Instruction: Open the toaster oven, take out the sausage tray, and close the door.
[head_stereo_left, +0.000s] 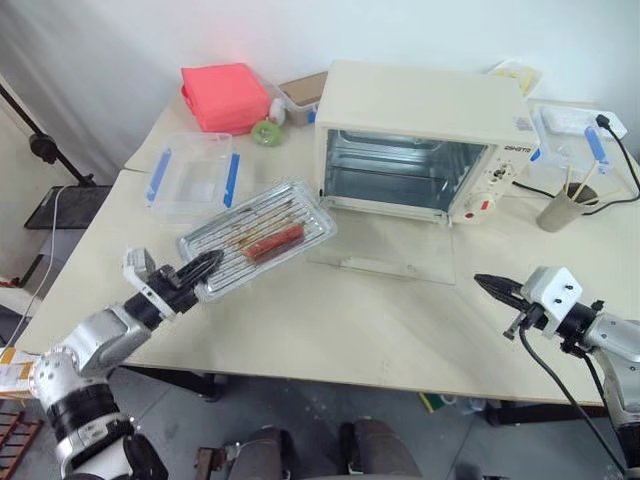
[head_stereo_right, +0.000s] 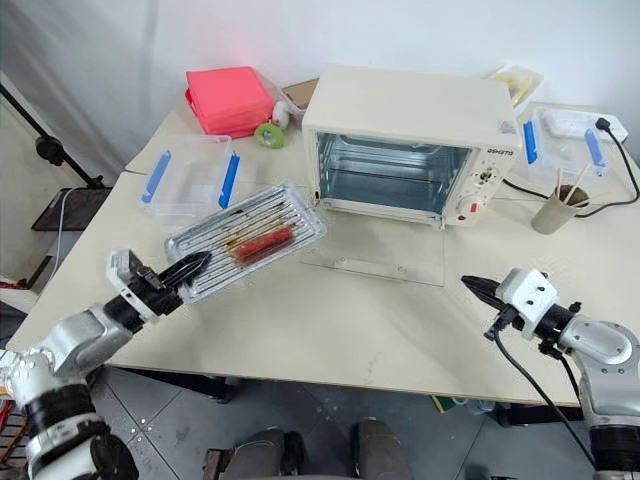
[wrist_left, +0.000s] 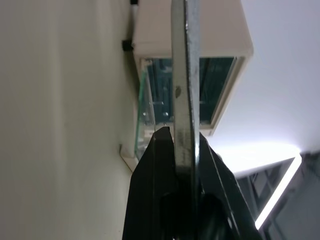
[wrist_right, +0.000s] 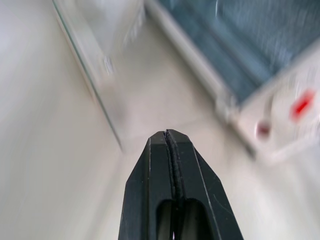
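Observation:
The cream toaster oven (head_stereo_left: 420, 120) stands at the back of the table with its cavity exposed. Its glass door (head_stereo_left: 385, 250) lies folded down flat on the table in front of it. The silver sausage tray (head_stereo_left: 258, 238), carrying one reddish sausage (head_stereo_left: 274, 242), hangs above the table left of the door. My left gripper (head_stereo_left: 207, 266) is shut on the tray's near-left rim; the rim (wrist_left: 185, 75) runs edge-on between the black fingers (wrist_left: 157, 165). My right gripper (head_stereo_left: 492, 287) is shut and empty, above the table right of the door's front edge, also seen at its tip (wrist_right: 166, 134).
A clear box with blue clips (head_stereo_left: 193, 177) sits left of the tray. A pink box (head_stereo_left: 226, 95) and a green roll (head_stereo_left: 266, 131) lie at the back left. Another clipped box (head_stereo_left: 575, 135), a cup of sticks (head_stereo_left: 562, 205) and a black cable (head_stereo_left: 625, 160) stand right of the oven.

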